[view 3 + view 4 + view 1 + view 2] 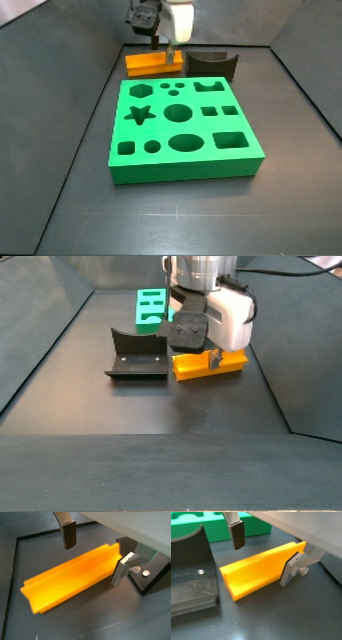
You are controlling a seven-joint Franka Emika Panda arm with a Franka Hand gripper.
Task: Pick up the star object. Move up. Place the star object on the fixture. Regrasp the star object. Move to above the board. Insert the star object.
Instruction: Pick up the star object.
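The star object (67, 579), an orange-yellow ridged bar, lies flat on the dark floor beside the fixture (191, 577). In a side view the star object (207, 364) is right of the fixture (138, 353). My gripper (94, 558) is open and low over the middle of the bar, with the jaws straddling it. Both fingers stand clear of it with a gap. In both wrist views nothing is held, and the gripper (264, 560) sits the same way. The green board (181, 130) lies nearer the camera.
The board (151, 308) with its shaped holes, including a star hole (138, 114), fills the middle of the floor. The fixture (211, 63) stands just past the board's far edge. Dark walls enclose the floor on both sides.
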